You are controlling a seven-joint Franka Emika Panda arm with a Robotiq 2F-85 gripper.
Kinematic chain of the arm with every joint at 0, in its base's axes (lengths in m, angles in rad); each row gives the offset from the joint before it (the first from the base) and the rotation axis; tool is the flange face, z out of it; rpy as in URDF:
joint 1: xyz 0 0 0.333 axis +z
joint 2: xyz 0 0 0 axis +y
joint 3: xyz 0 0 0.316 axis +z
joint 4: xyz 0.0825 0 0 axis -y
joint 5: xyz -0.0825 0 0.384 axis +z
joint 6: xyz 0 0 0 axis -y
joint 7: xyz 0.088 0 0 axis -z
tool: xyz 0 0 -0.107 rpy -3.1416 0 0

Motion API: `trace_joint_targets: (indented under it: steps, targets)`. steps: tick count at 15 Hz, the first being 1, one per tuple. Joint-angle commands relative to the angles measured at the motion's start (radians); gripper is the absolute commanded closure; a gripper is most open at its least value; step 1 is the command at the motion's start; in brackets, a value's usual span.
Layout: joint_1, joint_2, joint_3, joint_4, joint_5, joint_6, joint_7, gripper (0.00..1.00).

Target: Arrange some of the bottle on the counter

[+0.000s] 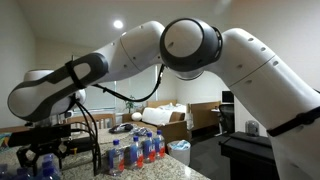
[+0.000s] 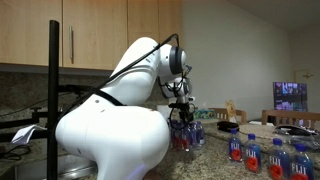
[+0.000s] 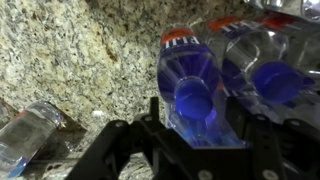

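Note:
In the wrist view my gripper [image 3: 194, 122] has its two black fingers open over a clear bottle [image 3: 190, 85] with a blue cap and red label band, seen from above. More bottles [image 3: 262, 62] stand close on its right. One bottle [image 3: 28, 135] stands upright at the left on the speckled counter [image 3: 80, 50]. In an exterior view the gripper [image 2: 180, 108] hangs over a small bottle cluster [image 2: 186, 136]. In an exterior view it [image 1: 42, 160] is low at the left, beside a bottle group [image 1: 135, 150].
A second group of bottles [image 2: 262, 156] stands at the near right of the counter [image 2: 215, 150]. Wooden wall cabinets [image 2: 90, 35] hang above. A dark table with boxes [image 1: 200, 118] lies beyond the counter's end. My large white arm [image 1: 200, 45] fills much of both exterior views.

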Motion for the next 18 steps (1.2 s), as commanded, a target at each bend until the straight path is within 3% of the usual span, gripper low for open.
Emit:
trace_joint_targets:
  steps: [1,5,9,10,11,13,18]
  targets:
    - [0.014,0.062,-0.026,0.088,-0.007,-0.064,0.019,0.61]
    - [0.010,0.097,-0.026,0.137,0.008,-0.092,-0.002,0.87]
    - [0.008,0.087,-0.019,0.138,0.004,-0.103,-0.002,0.98]
    - [0.008,0.084,-0.021,0.137,0.004,-0.111,0.003,0.93]
    - [0.008,0.083,-0.020,0.137,0.007,-0.122,0.004,0.72]
    - [0.009,0.076,-0.020,0.129,0.007,-0.132,0.010,0.66]
    - [0.011,0.068,-0.024,0.124,0.004,-0.150,0.021,0.35]
